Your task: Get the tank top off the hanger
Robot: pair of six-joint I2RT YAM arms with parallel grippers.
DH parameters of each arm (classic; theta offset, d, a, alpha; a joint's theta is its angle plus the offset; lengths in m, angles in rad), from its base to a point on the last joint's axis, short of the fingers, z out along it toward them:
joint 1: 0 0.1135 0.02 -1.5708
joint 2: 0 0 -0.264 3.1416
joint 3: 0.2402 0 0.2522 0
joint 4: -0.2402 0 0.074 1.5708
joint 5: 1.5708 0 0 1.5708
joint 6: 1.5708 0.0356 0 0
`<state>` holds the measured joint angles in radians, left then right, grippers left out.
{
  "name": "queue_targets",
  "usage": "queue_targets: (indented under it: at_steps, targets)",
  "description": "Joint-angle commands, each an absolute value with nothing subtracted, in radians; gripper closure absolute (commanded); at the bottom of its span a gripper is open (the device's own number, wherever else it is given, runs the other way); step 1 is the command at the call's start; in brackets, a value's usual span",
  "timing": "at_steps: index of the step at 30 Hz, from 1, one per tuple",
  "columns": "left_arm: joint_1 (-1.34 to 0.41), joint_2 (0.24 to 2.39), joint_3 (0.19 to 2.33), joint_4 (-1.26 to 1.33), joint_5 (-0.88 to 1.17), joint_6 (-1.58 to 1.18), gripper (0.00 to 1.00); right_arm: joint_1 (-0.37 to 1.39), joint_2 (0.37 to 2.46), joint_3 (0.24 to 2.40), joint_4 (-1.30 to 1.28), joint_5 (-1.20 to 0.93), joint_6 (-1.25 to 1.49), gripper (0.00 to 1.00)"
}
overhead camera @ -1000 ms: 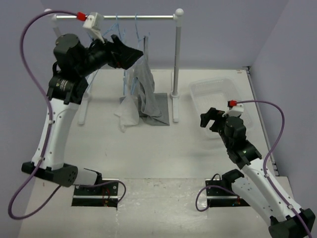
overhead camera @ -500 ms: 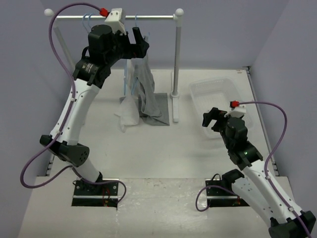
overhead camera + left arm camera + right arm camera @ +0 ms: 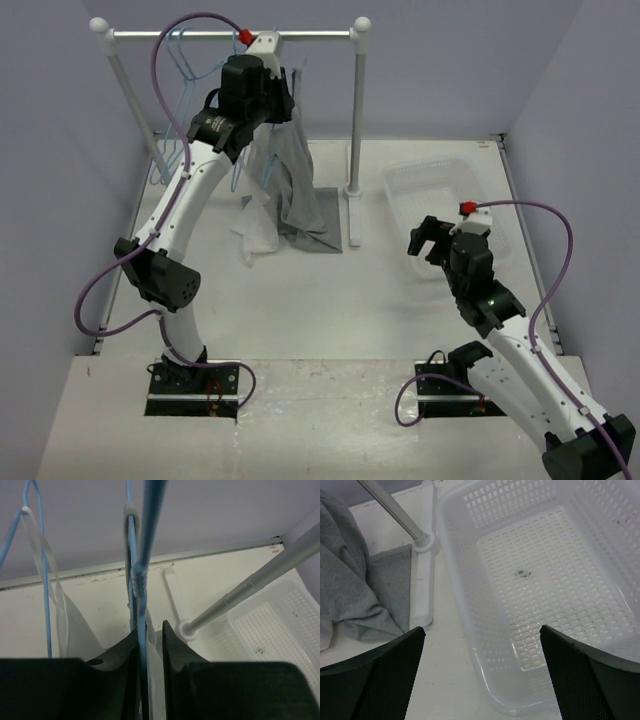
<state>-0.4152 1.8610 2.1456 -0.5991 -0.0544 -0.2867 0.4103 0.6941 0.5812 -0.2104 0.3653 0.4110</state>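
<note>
The grey tank top (image 3: 298, 180) hangs from the rack, its hem pooled on the table, and also shows at the left of the right wrist view (image 3: 350, 590). My left gripper (image 3: 284, 84) is raised to the rail above it. In the left wrist view its jaws (image 3: 151, 627) stand narrow, closed on the thin light-blue hanger (image 3: 138, 582), with a pale strip of cloth beside the wire. My right gripper (image 3: 428, 238) hovers low by the basket, and its jaws (image 3: 482, 627) are wide open with nothing between them.
A white garment (image 3: 255, 225) hangs on another blue hanger (image 3: 44, 580) to the left. More hangers (image 3: 185, 60) hang further left on the rail (image 3: 320, 35). The rack post (image 3: 357, 110) stands between the clothes and the white perforated basket (image 3: 440, 180).
My left arm moved in and down to the hanger above the tank top, and its jaws closed around the wire. The right arm barely moved.
</note>
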Motion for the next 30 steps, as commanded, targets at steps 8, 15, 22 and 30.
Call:
queue_targets:
  at_steps: [8, 15, 22, 30]
  targets:
    - [-0.459, 1.798, 2.232, -0.499, -0.152, -0.247, 1.0, 0.413, 0.71, 0.611, -0.193, 0.388, 0.402, 0.01]
    - [-0.483, 1.743, 2.218, -0.469, -0.199, -0.216, 1.0, 0.413, 0.692, 0.606, -0.187, 0.373, 0.396, 0.01]
    - [-0.497, 1.657, 2.146, -0.436, -0.126, -0.184, 1.0, 0.413, 0.683, 0.591, -0.183, 0.348, 0.399, 0.01]
    - [-0.54, 1.456, 1.803, -0.399, -0.13, -0.25, 1.0, 0.413, 0.686, 0.598, -0.192, 0.29, 0.387, 0.01]
